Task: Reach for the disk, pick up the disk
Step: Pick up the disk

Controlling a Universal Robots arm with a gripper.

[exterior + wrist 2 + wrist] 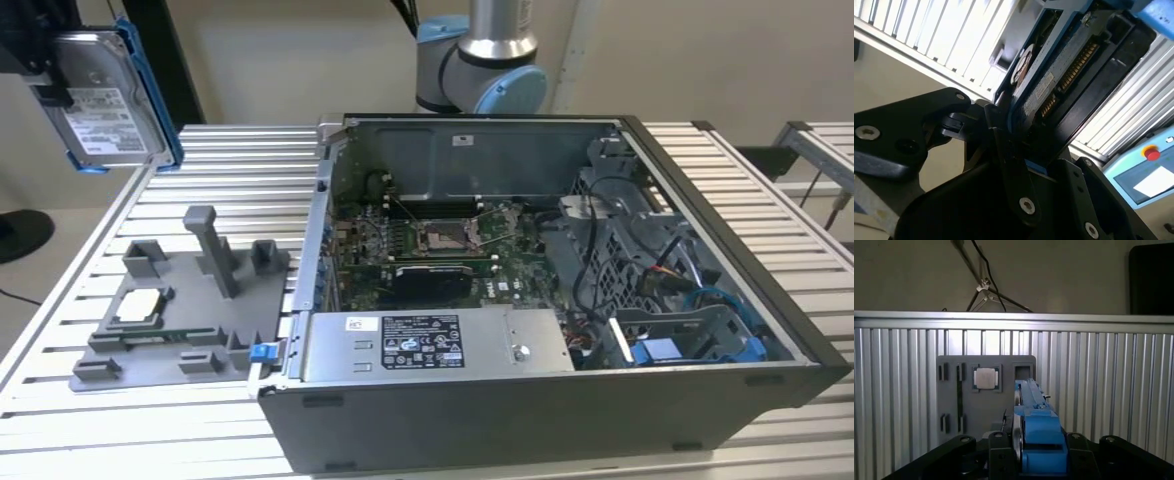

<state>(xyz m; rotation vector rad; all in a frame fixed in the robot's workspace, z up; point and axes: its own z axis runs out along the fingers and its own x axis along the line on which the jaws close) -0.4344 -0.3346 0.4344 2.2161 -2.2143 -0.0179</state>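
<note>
Above the slatted metal table [747, 200], against a beige wall [721, 60], the end effector [1009, 135] clamps the disk [107, 95].

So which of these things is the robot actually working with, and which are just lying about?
In the job: the disk, held aloft in the shut gripper.
Just lying about: the open computer case, the grey holder, the processor chip on it, the slatted table.

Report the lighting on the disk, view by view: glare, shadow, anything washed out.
Exterior view: the disk is evenly lit, no glare on its label. Second wrist view: the slatted table behind it is washed out, the gripper dark. First wrist view: even light, no glare.
</note>
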